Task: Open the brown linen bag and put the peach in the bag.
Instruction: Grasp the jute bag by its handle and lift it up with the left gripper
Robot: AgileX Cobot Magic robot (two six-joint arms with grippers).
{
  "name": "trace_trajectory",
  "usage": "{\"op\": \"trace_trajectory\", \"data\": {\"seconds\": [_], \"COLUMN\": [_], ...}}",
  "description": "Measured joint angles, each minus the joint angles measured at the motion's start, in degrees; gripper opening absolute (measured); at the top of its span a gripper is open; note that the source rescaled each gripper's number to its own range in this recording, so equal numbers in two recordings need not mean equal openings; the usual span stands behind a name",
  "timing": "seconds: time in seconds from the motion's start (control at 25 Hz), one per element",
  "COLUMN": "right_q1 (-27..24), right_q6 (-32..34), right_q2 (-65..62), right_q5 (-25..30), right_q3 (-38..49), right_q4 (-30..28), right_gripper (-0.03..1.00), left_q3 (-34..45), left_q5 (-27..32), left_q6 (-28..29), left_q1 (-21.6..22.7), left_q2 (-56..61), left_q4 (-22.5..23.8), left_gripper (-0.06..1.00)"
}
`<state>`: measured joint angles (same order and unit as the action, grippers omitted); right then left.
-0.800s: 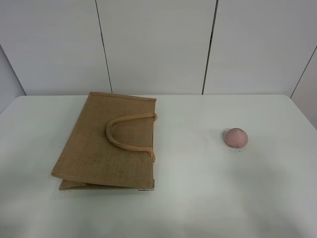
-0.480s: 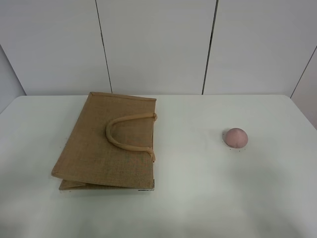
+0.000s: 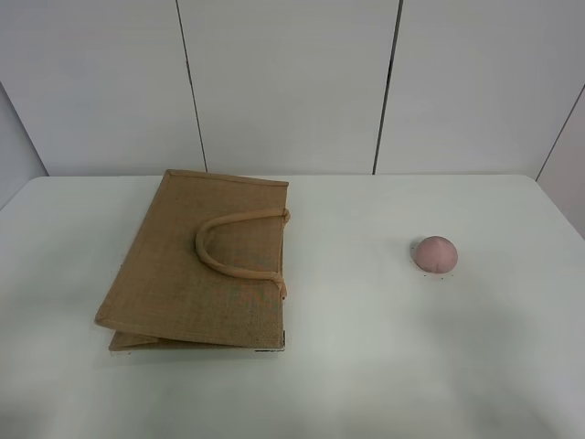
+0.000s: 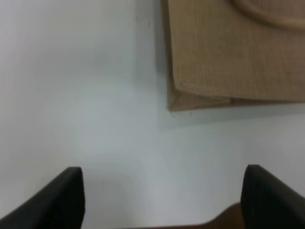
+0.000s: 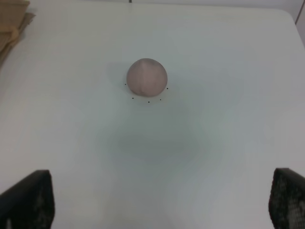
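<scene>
White table (image 3: 366, 366) under pale grey wall panels (image 3: 288, 82), seen from high up. On it, brown linen bag (image 3: 174, 274), lying flat on its side and closed, beige handle (image 3: 200, 245) looped across the top face. Peach (image 3: 436, 253) resting alone on the bare surface, well apart from the bag.

Left claw (image 4: 162, 198) spread wide, two dark fingers (image 4: 66, 200) far from each other, gripping nothing, only bare tabletop between them. Near corner of the bag ahead of this claw and off toward one finger's side, apart from both fingers, with a folded gusset showing under the top panel.

Right claw (image 5: 157, 200) likewise wide apart and empty. Peach straight ahead of it, roughly on the midline between its fingers, well clear of both, with a few tiny dark specks (image 5: 148, 101) on the table around its near side. Edge of the bag far off to one side of the right claw, farther ahead than the peach.
</scene>
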<state>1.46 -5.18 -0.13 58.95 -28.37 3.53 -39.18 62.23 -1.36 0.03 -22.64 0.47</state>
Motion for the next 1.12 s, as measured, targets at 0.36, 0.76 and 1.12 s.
{"op": "trace_trajectory", "data": {"seconds": [0.36,0.76,1.12], "right_q1": [0.00,0.00,0.00], "right_q6": [0.00,0.00,0.00], "right_q2": [0.00,0.00,0.00], "right_q5": [0.00,0.00,0.00], "right_q3": [0.00,0.00,0.00], "right_q4": [0.00,0.00,0.00], "right_gripper": [1.00,1.00,1.00], "left_q3": [-19.48,-44.87,-57.07], "left_q5": [-6.48,-5.94,-0.51], "left_q6": [-1.27,1.90,7.97], "left_q1": [0.00,-0.07,-7.93], "left_q2": [-37.96,-74.35,-91.75], "left_q4": [0.58,0.58,0.52], "left_gripper": [0.98,0.96,0.95]}}
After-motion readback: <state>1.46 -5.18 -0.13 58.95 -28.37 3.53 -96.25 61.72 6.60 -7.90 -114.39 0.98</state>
